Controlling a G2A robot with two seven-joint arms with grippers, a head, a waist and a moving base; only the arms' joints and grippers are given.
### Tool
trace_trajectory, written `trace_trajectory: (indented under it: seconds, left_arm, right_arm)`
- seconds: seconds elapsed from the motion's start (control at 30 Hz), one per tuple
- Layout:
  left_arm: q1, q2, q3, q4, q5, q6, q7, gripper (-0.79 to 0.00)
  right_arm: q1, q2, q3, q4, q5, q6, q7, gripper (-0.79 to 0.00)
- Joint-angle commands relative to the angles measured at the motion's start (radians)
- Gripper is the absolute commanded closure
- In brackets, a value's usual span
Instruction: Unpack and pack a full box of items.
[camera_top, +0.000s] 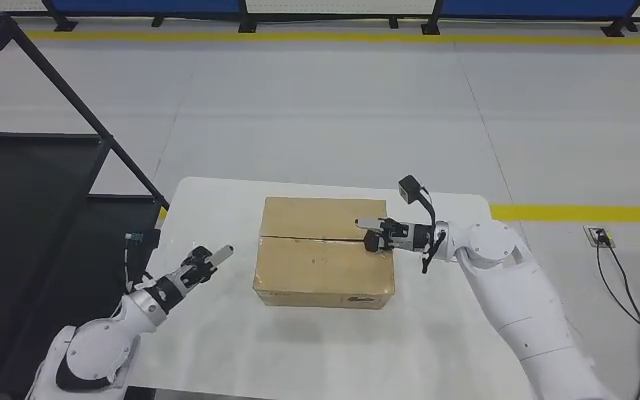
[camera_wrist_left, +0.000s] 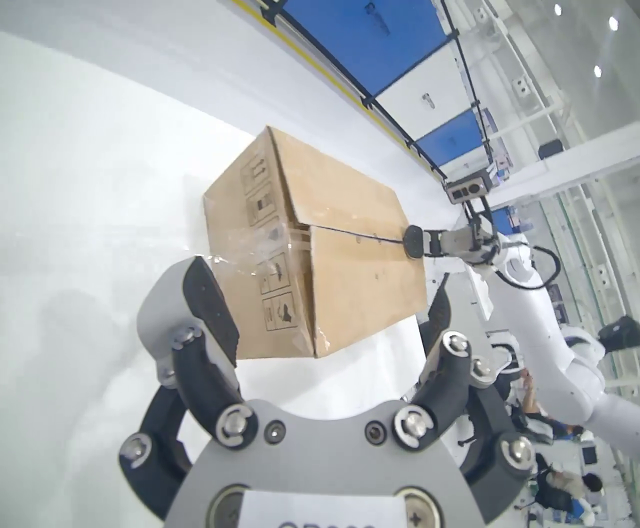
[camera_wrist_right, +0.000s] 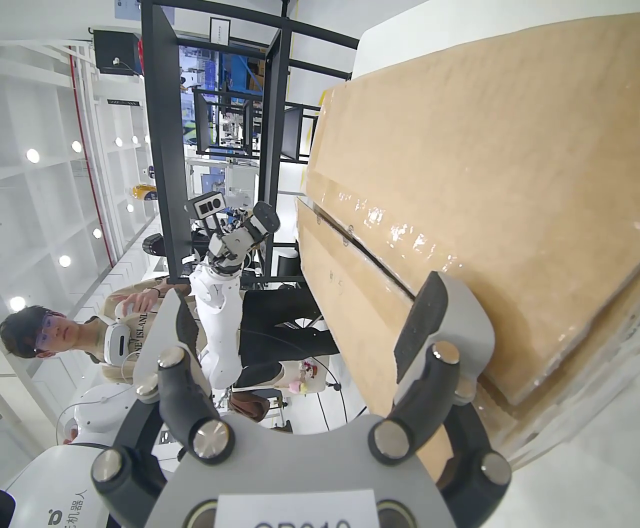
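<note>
1. The left arm (camera_top: 140, 305) is stretched low on the left side of the box (camera_top: 322, 250), well apart from it.
2. The left gripper (camera_top: 212, 256) points at the short end of the box. Its fingers (camera_wrist_left: 210, 305) stand wide apart and hold nothing.
3. The right arm (camera_top: 500, 270) is bent on the right side of the box, with the wrist about level.
4. The right gripper (camera_top: 371, 232) is at the right edge of the box top, by the seam, with its jaws spread and nothing between them.

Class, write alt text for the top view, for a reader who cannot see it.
A closed cardboard box sits in the middle of a white table. The open right end effector is at one end of its top seam; the open left end effector hangs apart from the box.
</note>
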Motion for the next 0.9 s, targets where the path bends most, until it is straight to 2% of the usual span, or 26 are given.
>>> trace_trajectory:
  seconds: [0.0,0.13,0.23,0.3,0.43,0.53,0.63,0.87]
  left_arm:
    - [0.000,-0.011,0.030,0.028,-0.092,0.076,0.058,-0.785]
    - [0.004,-0.026,0.045,0.085,-0.279,0.184,0.107,-0.785]
    - [0.001,-0.036,0.090,0.116,-0.245,0.232,0.217,-0.785]
    - [-0.015,-0.046,0.112,0.152,-0.329,0.263,0.231,-0.785]
    - [-0.072,-0.059,0.153,0.236,-0.342,0.298,0.289,-0.785]
    - [-0.141,-0.067,0.183,0.329,-0.359,0.292,0.279,-0.785]
    - [-0.201,-0.077,0.216,0.405,-0.380,0.248,0.255,-0.785]
    - [-0.317,-0.099,0.263,0.581,-0.510,0.184,0.133,-0.785]
  right_arm:
    - [0.000,0.000,0.000,0.000,0.000,0.000,0.000,-0.785]
    - [0.000,0.000,0.000,0.000,0.000,0.000,0.000,-0.785]
    - [0.000,0.000,0.000,0.000,0.000,0.000,0.000,-0.785]
    - [0.000,0.000,0.000,0.000,0.000,0.000,0.000,-0.785]
    - [0.000,0.000,0.000,0.000,0.000,0.000,0.000,-0.785]
    - [0.000,0.000,0.000,0.000,0.000,0.000,0.000,-0.785]
    - [0.000,0.000,0.000,0.000,0.000,0.000,0.000,-0.785]
    - [0.000,0.000,0.000,0.000,0.000,0.000,0.000,-0.785]
